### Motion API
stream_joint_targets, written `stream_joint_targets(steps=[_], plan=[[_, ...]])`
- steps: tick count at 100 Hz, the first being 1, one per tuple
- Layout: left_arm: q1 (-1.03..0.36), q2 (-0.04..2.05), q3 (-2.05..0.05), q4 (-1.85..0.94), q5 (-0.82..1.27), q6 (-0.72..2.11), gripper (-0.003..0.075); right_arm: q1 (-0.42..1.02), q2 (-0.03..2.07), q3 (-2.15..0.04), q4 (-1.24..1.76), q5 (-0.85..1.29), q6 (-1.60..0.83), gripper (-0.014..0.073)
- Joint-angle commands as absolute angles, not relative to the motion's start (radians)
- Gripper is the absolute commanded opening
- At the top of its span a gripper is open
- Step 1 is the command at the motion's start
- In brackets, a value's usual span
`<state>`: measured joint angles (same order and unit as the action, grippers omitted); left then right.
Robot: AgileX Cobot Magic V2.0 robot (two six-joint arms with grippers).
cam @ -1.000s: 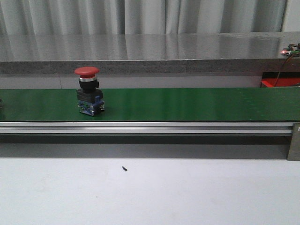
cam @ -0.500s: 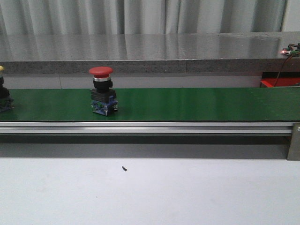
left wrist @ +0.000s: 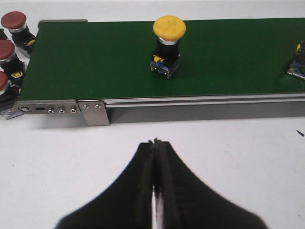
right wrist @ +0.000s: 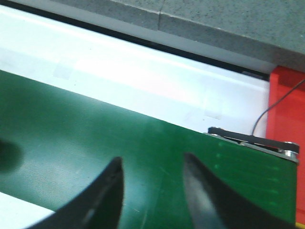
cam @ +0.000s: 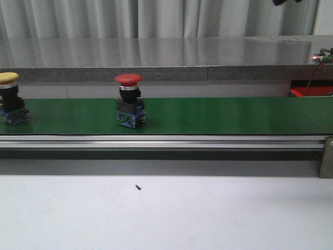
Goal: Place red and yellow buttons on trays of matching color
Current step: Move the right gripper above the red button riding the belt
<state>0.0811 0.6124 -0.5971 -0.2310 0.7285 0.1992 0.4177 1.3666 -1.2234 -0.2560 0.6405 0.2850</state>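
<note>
Since a second ago the red button point(cam: 128, 101) has ridden rightward along the green conveyor belt point(cam: 223, 115), and a yellow button point(cam: 10, 98) has come into the front view at the belt's left end. Both stand upright on the belt, well apart, red cap and yellow cap up, each on a black body with a blue base. A dark tip of the robot shows at the upper right edge, too little to tell which part. Nearer the camera lies the white bench point(cam: 208, 213) with a small dark speck point(cam: 138, 187) on it, and a red tray point(cam: 311, 92) shows at the far right behind the belt.

From the left wrist, the left claw point(left wrist: 156, 143) hangs over the white bench with its black fingers point(left wrist: 138, 164) pressed together, holding nothing. Ahead of the claw, across the belt's metal side rail point(left wrist: 190, 100), the yellow button stands on the belt, almost straight in front of the fingertips. Off the belt's end, well to one side of the claw, three more red buttons point(left wrist: 13, 23) sit in a cluster.

From the right wrist, the right claw point(right wrist: 151, 174) hovers above the belt with its fingers point(right wrist: 112, 183) spread and nothing between them. Beyond the claw lie the belt's end roller point(right wrist: 252, 140), a red tray point(right wrist: 286, 105) with a thin cable across it, and a grey stone ledge point(right wrist: 214, 24).
</note>
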Motion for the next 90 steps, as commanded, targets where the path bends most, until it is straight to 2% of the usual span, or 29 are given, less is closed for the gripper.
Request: stream_joint_targets(steps=[1, 6, 43, 90], plan=[[0.074, 0.613, -0.622, -0.251, 0.663, 0.192, -0.0020, 0.454, 1.384, -1.323, -0.261, 0.667, 0.242, 0.0577], [0.074, 0.613, -0.622, -0.251, 0.663, 0.192, -0.0020, 0.476, 1.415, -1.366, -0.239, 0.713, 0.203, 0.0610], [0.074, 0.613, -0.622, -0.251, 0.663, 0.192, -0.0020, 0.516, 1.672, -1.680, 0.152, 1.039, -0.224, 0.0569], [0.074, 0.613, -0.622, -0.251, 0.663, 0.192, -0.0020, 0.554, 1.818, -1.720, 0.161, 1.055, -0.370, 0.0566]])
